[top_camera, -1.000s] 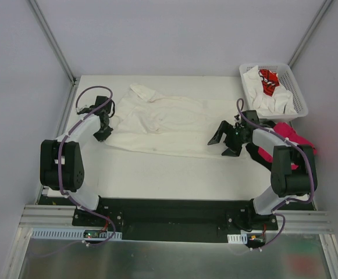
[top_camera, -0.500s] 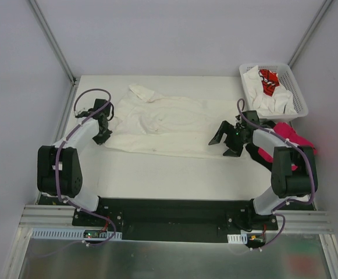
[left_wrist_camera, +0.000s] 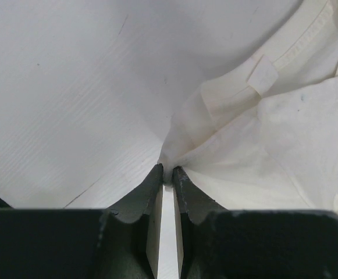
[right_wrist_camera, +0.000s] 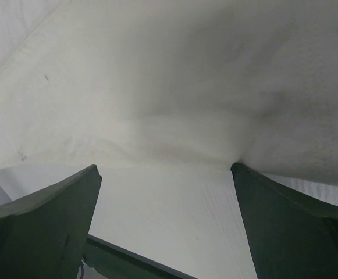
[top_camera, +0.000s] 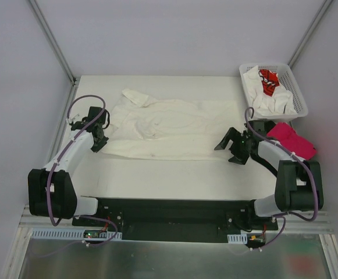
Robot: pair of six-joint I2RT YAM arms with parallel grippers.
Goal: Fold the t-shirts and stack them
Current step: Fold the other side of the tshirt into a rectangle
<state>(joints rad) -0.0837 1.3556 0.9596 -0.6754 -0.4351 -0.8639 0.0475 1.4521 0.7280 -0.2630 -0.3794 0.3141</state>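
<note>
One cream t-shirt (top_camera: 174, 125): left gripper (left_wrist_camera: 167, 170) clamps its edge, right gripper (right_wrist_camera: 166, 170) gapes alongside.

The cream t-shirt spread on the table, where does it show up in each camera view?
Top external: cream t-shirt spread across mid-picture.
Left wrist: right half, its edge pinched in the left gripper.
Right wrist: fills the upper part.
Shared landmark: the white table.

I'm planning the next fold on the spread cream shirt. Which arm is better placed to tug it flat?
Probably left: the left pincer is shut on the cream t-shirt at its edge, ready to pull. The right pincer stands open at the opposite edge, gripping nothing.
</note>
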